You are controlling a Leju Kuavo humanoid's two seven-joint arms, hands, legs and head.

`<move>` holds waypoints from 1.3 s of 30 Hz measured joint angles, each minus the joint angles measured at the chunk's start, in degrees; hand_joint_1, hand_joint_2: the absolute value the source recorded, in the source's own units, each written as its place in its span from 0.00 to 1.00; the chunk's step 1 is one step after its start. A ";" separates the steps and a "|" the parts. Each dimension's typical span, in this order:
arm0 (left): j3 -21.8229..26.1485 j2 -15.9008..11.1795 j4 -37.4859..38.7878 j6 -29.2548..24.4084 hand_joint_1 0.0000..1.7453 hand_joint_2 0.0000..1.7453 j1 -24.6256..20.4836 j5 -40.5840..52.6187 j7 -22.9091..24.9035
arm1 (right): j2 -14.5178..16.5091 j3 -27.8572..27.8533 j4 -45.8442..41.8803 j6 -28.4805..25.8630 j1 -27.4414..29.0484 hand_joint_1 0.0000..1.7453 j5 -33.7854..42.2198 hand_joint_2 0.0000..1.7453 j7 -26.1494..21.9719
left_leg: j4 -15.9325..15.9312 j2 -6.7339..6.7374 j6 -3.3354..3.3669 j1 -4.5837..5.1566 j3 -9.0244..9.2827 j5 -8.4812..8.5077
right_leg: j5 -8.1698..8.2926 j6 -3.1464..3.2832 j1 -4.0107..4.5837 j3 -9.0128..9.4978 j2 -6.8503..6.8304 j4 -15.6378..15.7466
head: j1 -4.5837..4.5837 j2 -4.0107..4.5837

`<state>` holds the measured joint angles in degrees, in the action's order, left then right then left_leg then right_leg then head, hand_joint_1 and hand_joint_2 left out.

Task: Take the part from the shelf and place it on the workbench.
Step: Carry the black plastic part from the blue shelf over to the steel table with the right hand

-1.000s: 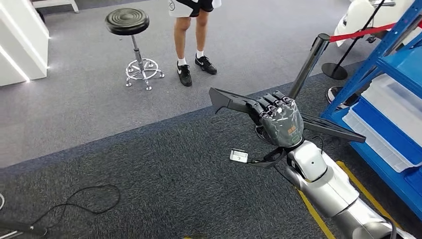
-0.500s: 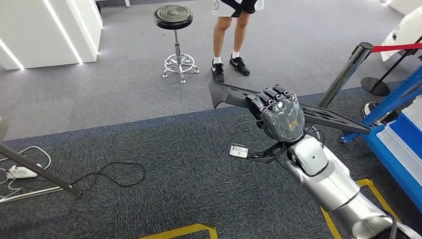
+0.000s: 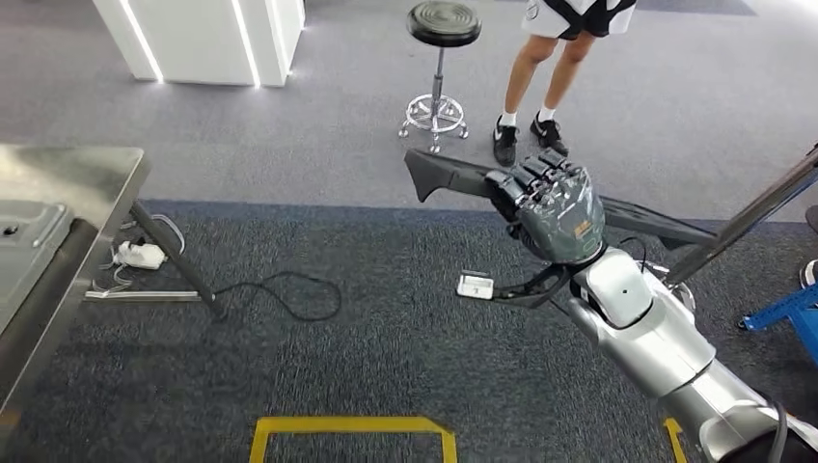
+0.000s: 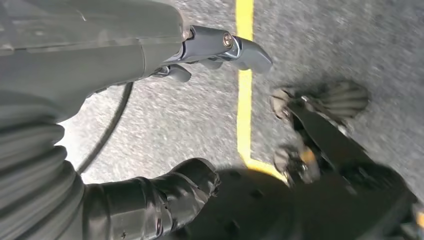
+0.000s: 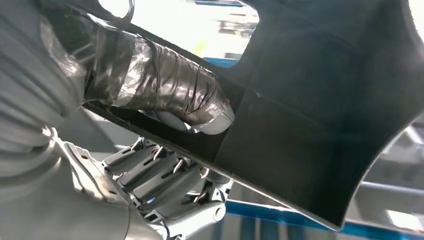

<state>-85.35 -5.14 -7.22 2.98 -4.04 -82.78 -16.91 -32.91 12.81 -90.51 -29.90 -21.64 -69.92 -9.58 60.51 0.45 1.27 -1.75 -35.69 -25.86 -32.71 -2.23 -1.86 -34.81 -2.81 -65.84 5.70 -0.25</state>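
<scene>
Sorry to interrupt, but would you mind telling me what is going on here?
The robot's right hand holds a long black part up over the carpet. A metal workbench sits off to its left, so the part is not yet set down. A person stands beyond, beside a stool.

Long black flat part (image 3: 453, 179), roughly level, gripped mid-length above dark carpet.

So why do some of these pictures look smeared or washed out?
Head view: evenly lit and sharp, with the black part crisp in the right hand. Left wrist view: the carpet and yellow line are smeared by motion blur. Right wrist view: bright white glare behind the part, and the background is out of focus.
</scene>
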 joint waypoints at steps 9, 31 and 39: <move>0.00 -0.03 -0.01 0.01 0.00 1.00 -0.06 0.02 -0.01 | -2.22 0.25 -0.53 0.32 -0.71 1.00 0.97 1.00 -0.48 | 0.01 -7.25 0.43 1.35 -1.88 2.08 | 3.43 3.40 1.81 2.60 7.97 4.71 | 0.02 -0.01; 0.02 -0.39 0.01 0.49 0.00 1.00 0.54 -0.32 -0.04 | -8.07 0.85 -4.79 5.28 -3.36 1.00 4.33 1.00 -2.00 | -0.43 -0.74 1.39 1.26 0.09 0.30 | -0.60 0.90 1.01 -0.34 0.86 -1.19 | 0.04 0.00; 0.03 -0.31 0.01 -0.37 0.00 1.00 0.48 -0.45 1.74 | -10.01 1.20 -5.58 9.03 -3.94 1.00 5.30 1.00 -1.95 | -0.41 -6.77 1.20 1.67 -0.61 1.34 | 4.20 2.49 1.26 1.62 7.02 4.10 | 0.02 -0.01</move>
<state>-85.32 -5.45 -7.21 2.61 -3.56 -83.23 -15.17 -42.92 14.02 -96.09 -20.87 -25.58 -64.62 -11.53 60.10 -6.32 2.47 -0.08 -36.30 -24.52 -28.51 0.26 -0.60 -33.20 4.21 -61.74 5.72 -0.26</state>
